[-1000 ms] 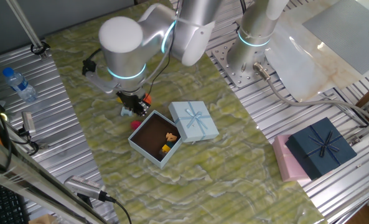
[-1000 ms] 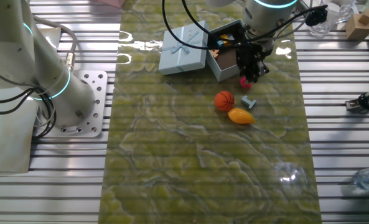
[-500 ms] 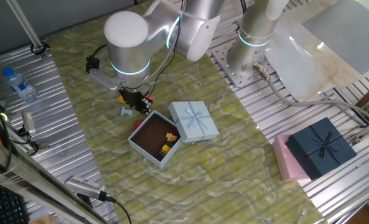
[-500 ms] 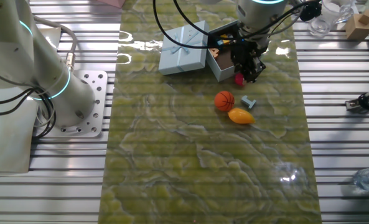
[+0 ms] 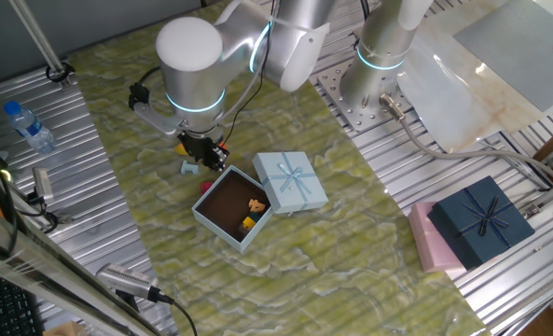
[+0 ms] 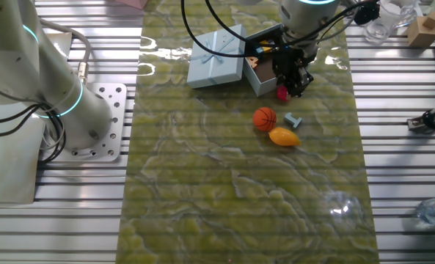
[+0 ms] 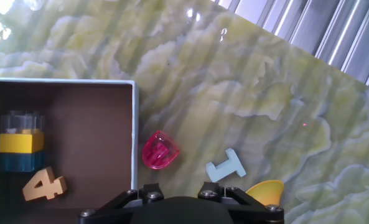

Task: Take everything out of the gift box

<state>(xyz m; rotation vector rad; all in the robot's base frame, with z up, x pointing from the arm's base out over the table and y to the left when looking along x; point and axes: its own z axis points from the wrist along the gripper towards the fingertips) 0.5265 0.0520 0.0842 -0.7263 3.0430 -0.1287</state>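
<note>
Since a second ago, arm has lifted and shifted toward the gift box (image 5: 232, 209); over the last half second nothing changes.

One fixed view: gift box sits open on green mat (image 5: 351, 271), dark brown inside, with a yellow block (image 5: 247, 222) and an orange piece (image 5: 256, 204) lying in it. Lid (image 5: 291, 181) with bow rests against the box's right side. Gripper (image 5: 204, 156) hangs just off the box's upper-left corner. Magenta piece (image 5: 203, 186) lies on the mat touching or just beside the box's left wall. Pale-blue bit (image 5: 190, 168) sits a little farther out. Navy box (image 5: 481, 221) and pink box (image 5: 429, 241) stand together to the right.

Other fixed view: gripper (image 6: 293, 81) is above the magenta piece (image 6: 282, 93), just beside the box (image 6: 263, 70). Basketball (image 6: 264, 119), pale-blue bit (image 6: 294, 120) and mango (image 6: 283, 136) lie on the mat near the box, on its near side.

Hand view: box corner at left, holding a stacked block (image 7: 22, 142) and an orange numeral 4 (image 7: 43, 185). Magenta piece (image 7: 160, 150) lies just outside the wall, pale-blue bit (image 7: 226, 167) beyond it, mango edge (image 7: 265, 188) at the bottom. Fingertips are out of sight; cannot tell whether jaws are parted or closed.
</note>
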